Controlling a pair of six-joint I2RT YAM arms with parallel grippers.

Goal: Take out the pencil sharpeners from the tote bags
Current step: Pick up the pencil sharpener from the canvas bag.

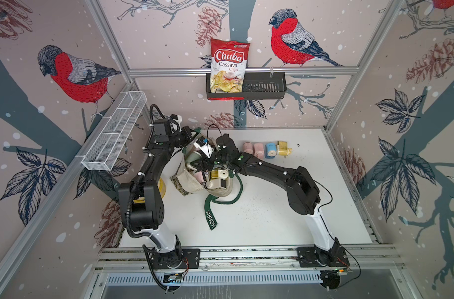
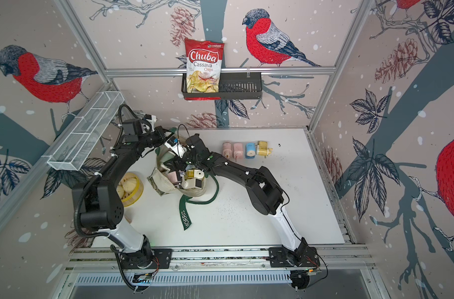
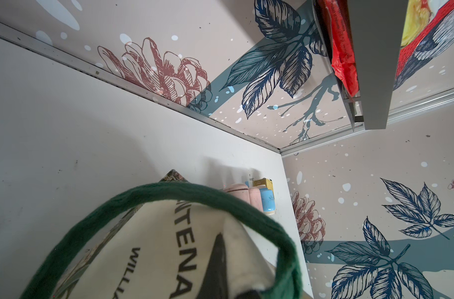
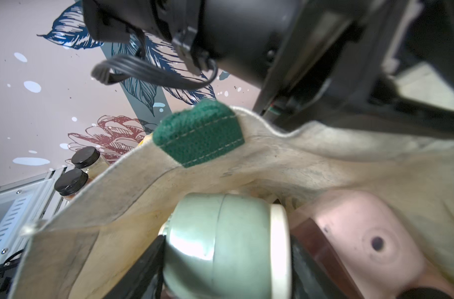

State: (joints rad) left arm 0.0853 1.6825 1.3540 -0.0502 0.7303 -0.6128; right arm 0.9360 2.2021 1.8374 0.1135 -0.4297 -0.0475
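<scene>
The cream tote bag (image 1: 185, 178) lies on the white table with its mouth open, and its green "MORRIS" handle (image 1: 211, 216) trails toward the front. My left gripper (image 1: 196, 134) is shut on the bag's rim (image 3: 236, 233) and holds it up. My right gripper (image 4: 226, 261) reaches into the bag. Its fingers (image 4: 148, 261) press both sides of a pale green pencil sharpener (image 4: 220, 240). A pink sharpener (image 4: 363, 233) lies beside it. A cream and yellow one (image 1: 218, 176) shows at the mouth. Two pink (image 1: 253, 149), a blue (image 1: 270, 150) and a yellow sharpener (image 1: 283, 148) stand in a row to the right of the bag.
A yellow bowl of pale discs (image 2: 132, 189) sits left of the bag, partly under my left arm. A white wire shelf (image 1: 114, 132) hangs on the left wall. On the back wall, a black basket (image 1: 264, 85) holds a chips bag (image 1: 228, 64). Two black-lidded jars (image 4: 77, 168) show past the bag.
</scene>
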